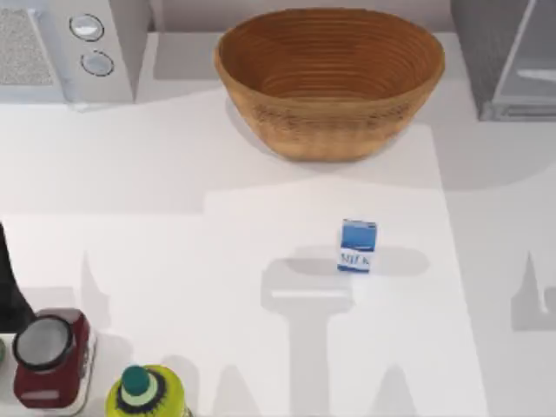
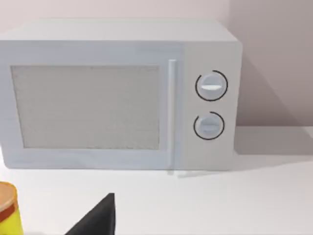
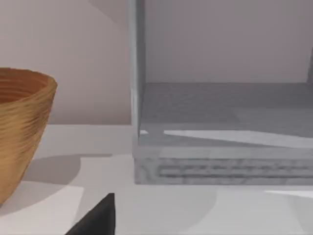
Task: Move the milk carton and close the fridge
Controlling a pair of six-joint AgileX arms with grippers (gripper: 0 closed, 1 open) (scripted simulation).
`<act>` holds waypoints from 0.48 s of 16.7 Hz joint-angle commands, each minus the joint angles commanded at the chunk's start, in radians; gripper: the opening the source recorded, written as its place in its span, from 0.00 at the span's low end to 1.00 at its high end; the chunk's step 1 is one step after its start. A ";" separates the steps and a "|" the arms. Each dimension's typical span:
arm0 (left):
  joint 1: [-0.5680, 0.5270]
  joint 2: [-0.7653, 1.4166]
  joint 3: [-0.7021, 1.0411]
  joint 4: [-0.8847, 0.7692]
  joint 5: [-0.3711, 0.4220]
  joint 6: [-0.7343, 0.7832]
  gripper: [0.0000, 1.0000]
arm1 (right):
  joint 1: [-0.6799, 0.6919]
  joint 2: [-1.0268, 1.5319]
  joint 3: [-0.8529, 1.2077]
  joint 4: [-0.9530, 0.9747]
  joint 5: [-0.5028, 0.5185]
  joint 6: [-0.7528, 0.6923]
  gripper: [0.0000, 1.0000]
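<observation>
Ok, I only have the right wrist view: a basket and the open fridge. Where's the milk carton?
Observer: The milk carton stands upright mid-table in the top view, in front of the basket.
Operator: Anything touching it?
Observer: No, it stands alone; the fridge is at the back right corner.
Operator: What's on the left side?
Observer: A microwave at the back left, its door shut. A dark red appliance and a yellow-green bottle sit at the front left.
</observation>
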 joint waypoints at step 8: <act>0.000 0.000 0.000 0.000 0.000 0.000 1.00 | 0.231 0.209 0.009 0.204 0.231 0.007 1.00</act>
